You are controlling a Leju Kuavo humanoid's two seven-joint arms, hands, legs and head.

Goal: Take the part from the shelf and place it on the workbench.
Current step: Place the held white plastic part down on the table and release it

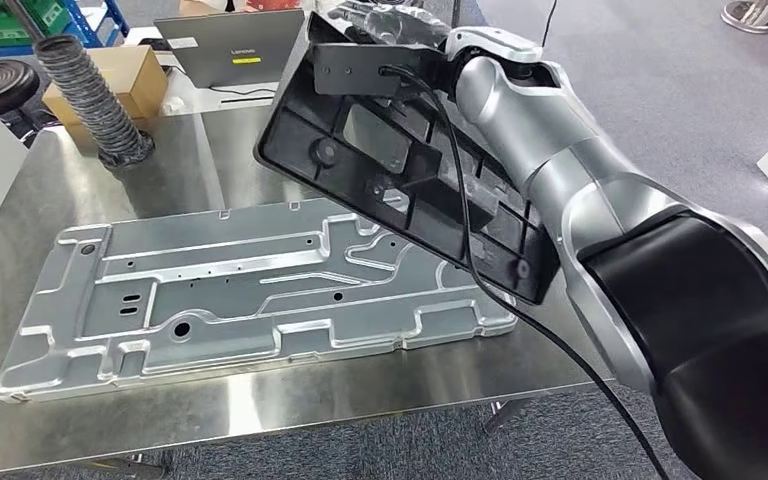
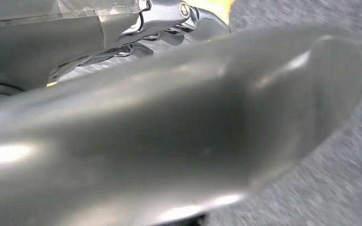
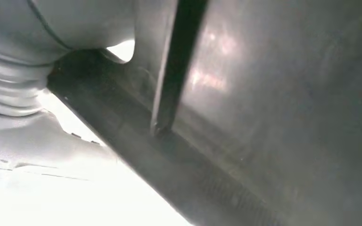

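My right hand grips the top edge of a black ribbed plastic part. The part hangs tilted in the air above the far right of the steel workbench, its lower end over the bench's right edge. In the right wrist view the part's dark surface lies close against the hand's grey ribbed cover, and the fingers are hidden. The left wrist view shows my left hand as a blurred grey thumb with metal fingers beyond it, over grey carpet; how those fingers stand is unclear.
A large silver stamped metal panel lies flat across the middle of the bench. At the back stand a grey corrugated hose, a cardboard box and a laptop. A black stool sits far left.
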